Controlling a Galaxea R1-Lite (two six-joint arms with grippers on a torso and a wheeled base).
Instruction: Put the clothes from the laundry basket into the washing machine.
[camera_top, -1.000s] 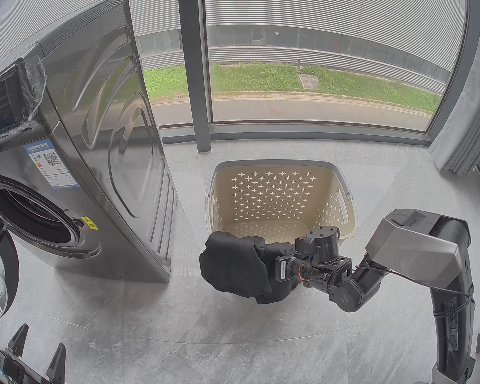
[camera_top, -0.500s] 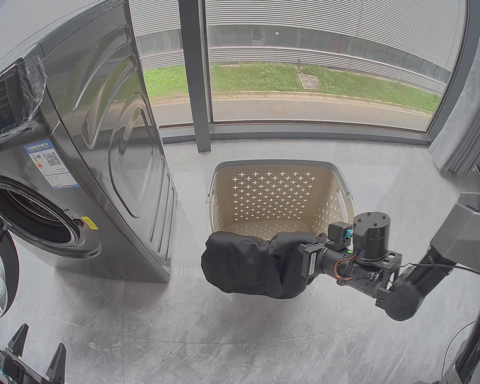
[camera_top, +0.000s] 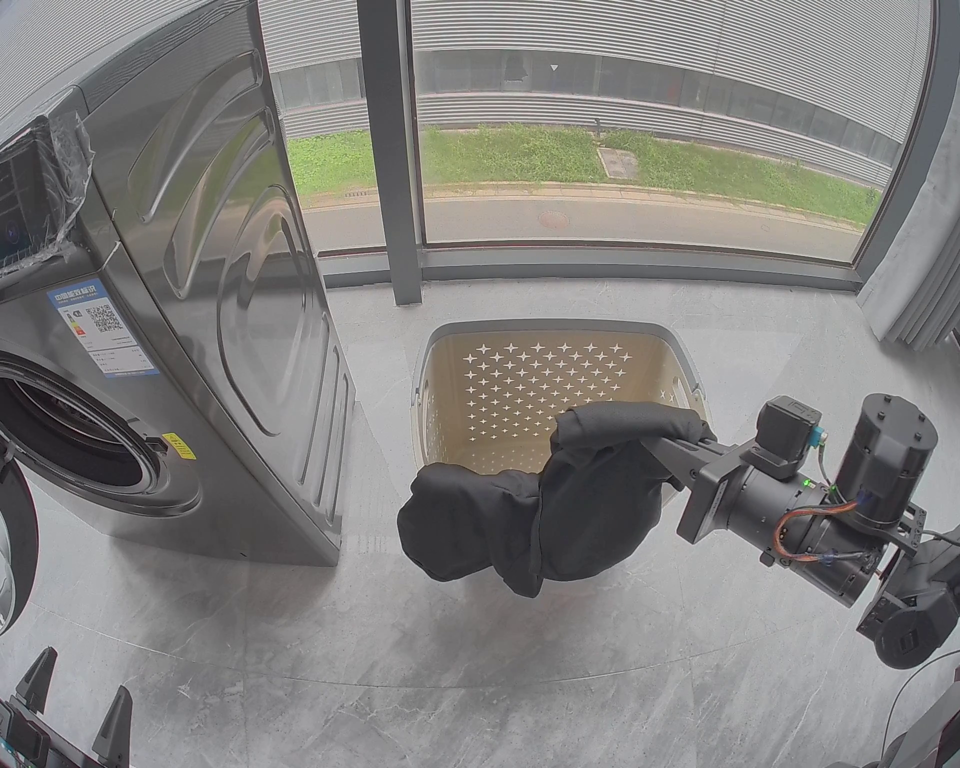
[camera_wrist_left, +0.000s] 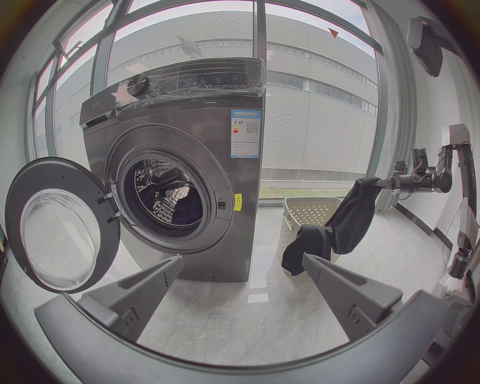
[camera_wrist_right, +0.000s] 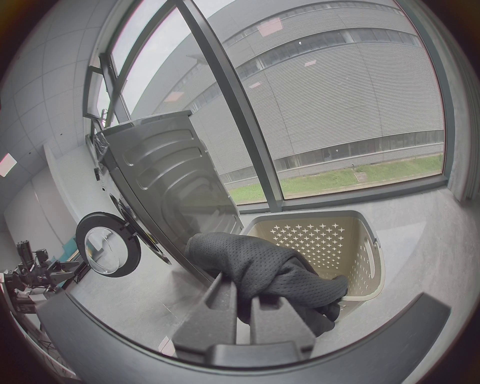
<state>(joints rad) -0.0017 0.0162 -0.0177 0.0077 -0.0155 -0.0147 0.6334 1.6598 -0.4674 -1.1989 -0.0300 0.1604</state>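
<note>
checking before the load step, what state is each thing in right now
washer door, swung wide open
basket, upright
garment, gripped at one end, rest hanging over the basket's near rim
right gripper, shut on garment
left gripper, open, holding nothing

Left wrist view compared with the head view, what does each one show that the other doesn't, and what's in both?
Left wrist view: a straight look into the washing machine's drum, and its whole round door, swung wide. Head view: a look down into the laundry basket at its star-punched walls. Both: the right gripper shut on the black garment, which hangs over the basket's near rim.
</note>
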